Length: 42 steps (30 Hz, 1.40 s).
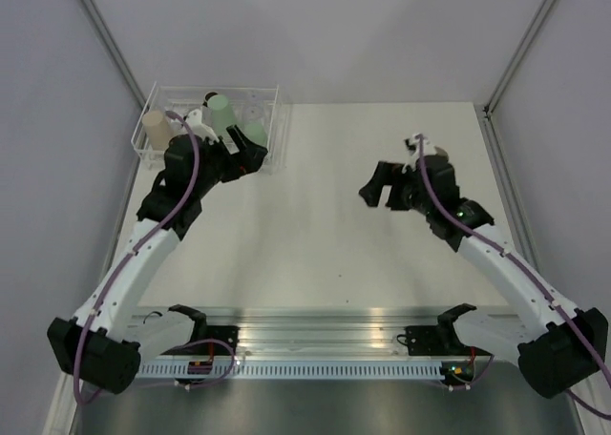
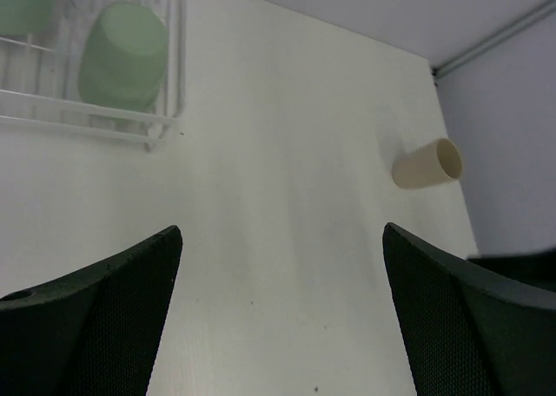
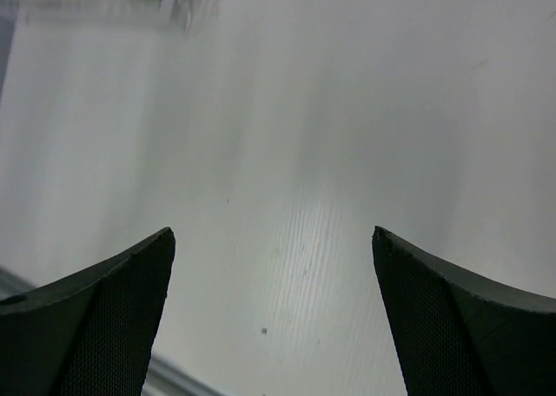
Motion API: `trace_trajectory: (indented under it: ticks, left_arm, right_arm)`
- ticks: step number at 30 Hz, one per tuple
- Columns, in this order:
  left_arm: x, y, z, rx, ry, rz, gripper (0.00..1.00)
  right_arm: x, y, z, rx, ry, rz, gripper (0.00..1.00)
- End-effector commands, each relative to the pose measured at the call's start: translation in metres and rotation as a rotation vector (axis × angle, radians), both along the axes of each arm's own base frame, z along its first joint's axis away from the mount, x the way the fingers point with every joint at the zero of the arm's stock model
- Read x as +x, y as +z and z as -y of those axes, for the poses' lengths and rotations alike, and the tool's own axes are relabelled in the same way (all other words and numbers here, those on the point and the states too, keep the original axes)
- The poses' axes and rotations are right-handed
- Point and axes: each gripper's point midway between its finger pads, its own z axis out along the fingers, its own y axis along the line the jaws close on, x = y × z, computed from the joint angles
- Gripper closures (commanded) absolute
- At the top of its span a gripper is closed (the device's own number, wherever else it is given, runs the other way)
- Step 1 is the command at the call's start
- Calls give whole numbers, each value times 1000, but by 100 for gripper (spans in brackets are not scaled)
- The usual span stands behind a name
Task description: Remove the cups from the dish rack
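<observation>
While mint cups (image 2: 123, 53) sit in the wire dish rack (image 1: 191, 86) at ten o'clock, a smooth tan cup (image 2: 426, 164) stands upright at two, its mouth toward three in the left wrist view. The left gripper (image 2: 280, 231) and right gripper (image 3: 272, 232) gape empty.

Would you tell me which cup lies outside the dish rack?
The tan cup standing upright on the table; the mint cups sit in the dish rack.

Dish rack (image 2: 130, 114) coated white wire; green cups (image 2: 124, 56) matt plastic; table (image 1: 315, 244) matt.
</observation>
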Motion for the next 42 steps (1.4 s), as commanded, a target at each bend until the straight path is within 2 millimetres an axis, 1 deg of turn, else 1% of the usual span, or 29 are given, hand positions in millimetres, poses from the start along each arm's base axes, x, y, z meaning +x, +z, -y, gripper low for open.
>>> trace_trajectory:
  ticks: [1, 2, 3, 4, 5, 6, 7, 8, 9, 10, 11, 12, 13, 14, 15, 16, 17, 18, 19, 21, 22, 24, 25, 26, 29, 32, 33, 36, 42]
  left_arm:
    - [51, 0, -31, 111, 239, 21, 1]
    - [69, -10, -32, 162, 268, -5, 2]
    - [79, -13, -41, 197, 325, -12, 2]
    - [88, -20, -41, 229, 343, -27, 3]
    - [104, -28, -40, 271, 353, -46, 3]
    - [112, -38, -44, 313, 384, -74, 3]
    - [118, -44, -44, 337, 395, -90, 3]
    - [127, -38, -45, 344, 413, -81, 3]
    - [137, -57, -46, 382, 434, -118, 3]
    - [142, -60, -48, 397, 445, -123, 2]
    - [150, -56, -47, 400, 457, -115, 2]
    - [157, -71, -50, 434, 476, -147, 2]
    - [165, -65, -47, 432, 480, -138, 2]
    - [170, -67, -47, 439, 483, -144, 2]
    - [178, -83, -47, 466, 485, -175, 2]
    - [185, -77, -44, 467, 486, -165, 2]
    - [189, -79, -44, 475, 486, -168, 2]
    - [194, -84, -41, 481, 475, -176, 2]
    - [198, -97, -39, 500, 464, -200, 1]
    - [207, -99, -35, 498, 460, -200, 1]
    - [211, -108, -34, 505, 456, -218, 1]
    - [214, -117, -35, 509, 455, -237, 1]
    - [216, -127, -36, 515, 456, -256, 1]
    - [217, -131, -37, 516, 458, -266, 1]
    - [219, -147, -45, 506, 467, -304, 1]
    - [221, -157, -54, 504, 470, -332, 2]
    - [222, -158, -59, 504, 474, -335, 2]
    - [225, -164, -64, 522, 466, -343, 3]
    - [238, -166, -61, 546, 426, -315, 8]
  right_arm:
    - [-43, -45, -54, 34, 145, -77, 2]
    - [-50, -54, -58, 8, 141, -87, 2]
    - [-71, -59, -78, 9, 205, -98, 2]
    - [-82, -76, -82, -13, 218, -123, 2]
    - [-91, -82, -87, -17, 234, -132, 2]
    - [-104, -88, -97, -28, 263, -135, 2]
    - [-114, -100, -99, -33, 269, -163, 2]
    - [-120, -105, -102, -38, 277, -170, 2]
    - [-131, -111, -109, -51, 305, -173, 2]
    - [-137, -118, -110, -59, 309, -188, 2]
    - [-143, -123, -112, -68, 318, -196, 2]
    - [-150, -128, -115, -91, 332, -200, 2]
    - [-155, -133, -115, -99, 336, -211, 2]
    - [-159, -136, -116, -105, 342, -217, 2]
    - [-165, -139, -118, -113, 358, -221, 2]
    - [-167, -141, -118, -119, 358, -221, 2]
    - [-168, -141, -117, -120, 353, -222, 2]
    - [-172, -142, -118, -127, 365, -221, 2]
    - [-171, -142, -117, -132, 356, -216, 2]
    - [-173, -142, -116, -138, 357, -216, 2]
    - [-173, -142, -115, -144, 354, -215, 2]
    - [-173, -141, -113, -151, 350, -216, 2]
    - [-173, -141, -113, -152, 349, -216, 2]
    - [-173, -141, -113, -153, 347, -213, 2]
    - [-172, -144, -110, -166, 339, -215, 2]
    - [-172, -147, -111, -176, 339, -222, 2]
    - [-172, -148, -111, -177, 340, -225, 2]
    - [-172, -150, -114, -170, 347, -227, 2]
    - [-172, -150, -119, -174, 355, -233, 2]
